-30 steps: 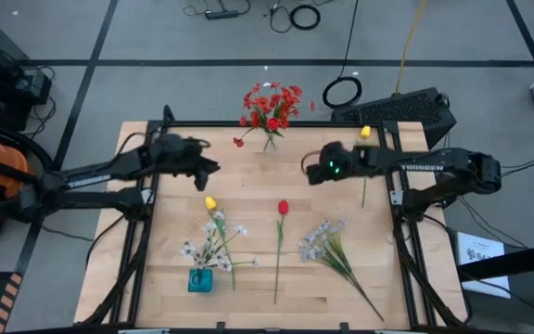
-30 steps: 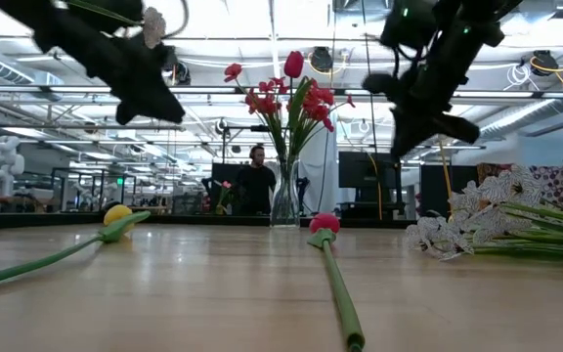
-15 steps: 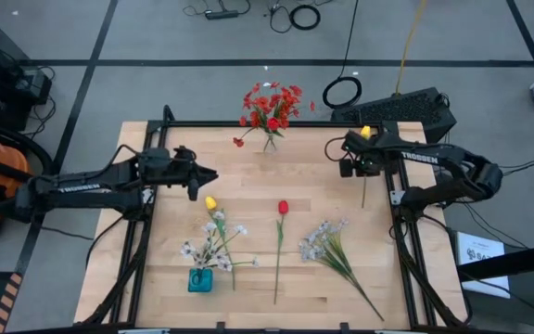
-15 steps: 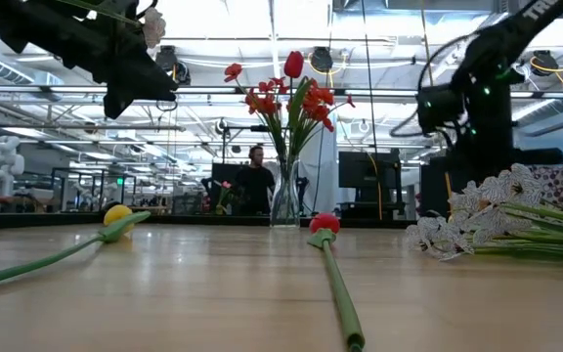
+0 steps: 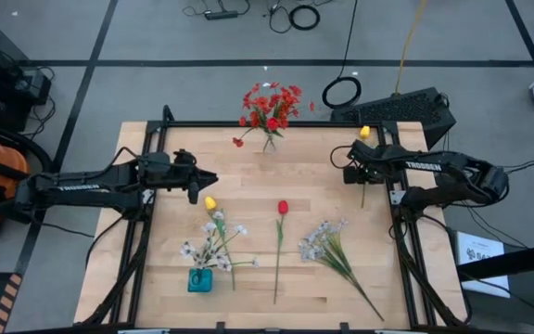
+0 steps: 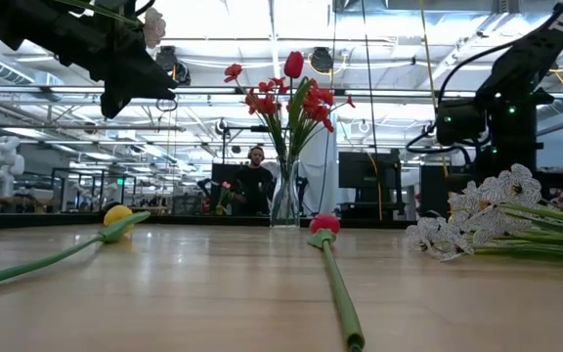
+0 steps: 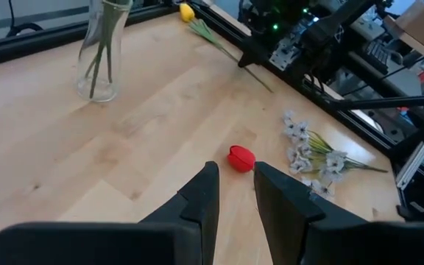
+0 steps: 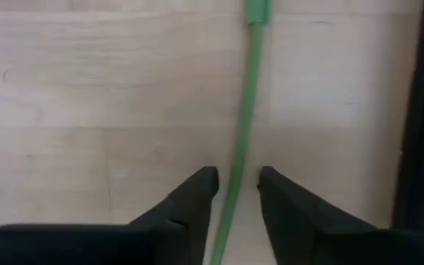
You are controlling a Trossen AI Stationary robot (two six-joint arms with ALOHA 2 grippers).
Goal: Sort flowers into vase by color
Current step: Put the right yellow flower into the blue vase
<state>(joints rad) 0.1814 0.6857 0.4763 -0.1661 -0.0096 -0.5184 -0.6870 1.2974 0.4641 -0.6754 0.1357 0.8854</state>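
We see the wooden table [image 5: 248, 176] from above, with the flowers spread across it. At the top centre of the high view a clear glass vase [image 5: 269, 143] stands near the table's far edge, holding red tulips and a red cluster [image 5: 270, 105]. In the lower left of the table a small blue vase [image 5: 200, 280] holds sprays of white blossoms [image 5: 213, 243], and a yellow tulip [image 5: 210, 203] lies just above them with its stem running down among them. In the middle lies a single red tulip [image 5: 283, 208], head toward the glass vase and stem pointing at the bottom of the frame. To its right lies a loose white spray [image 5: 323, 239], its stems trailing toward the lower right.

At the right edge of the table a second yellow tulip [image 5: 364, 134] lies with its head at the top and its stem running down the frame. The right gripper [image 5: 352, 168] hangs over that stem. In the right wrist view its fingers [image 8: 197, 193] stand apart on either side of the green stem [image 8: 245, 118], not pressing it, so we judge the jaws released.

The left gripper [image 5: 205, 177] reaches in from the left of the high view, above the left yellow tulip. In the left wrist view its fingers [image 7: 205, 193] show a narrow gap with nothing between them, and the red tulip's head lies on the table beyond their tips.
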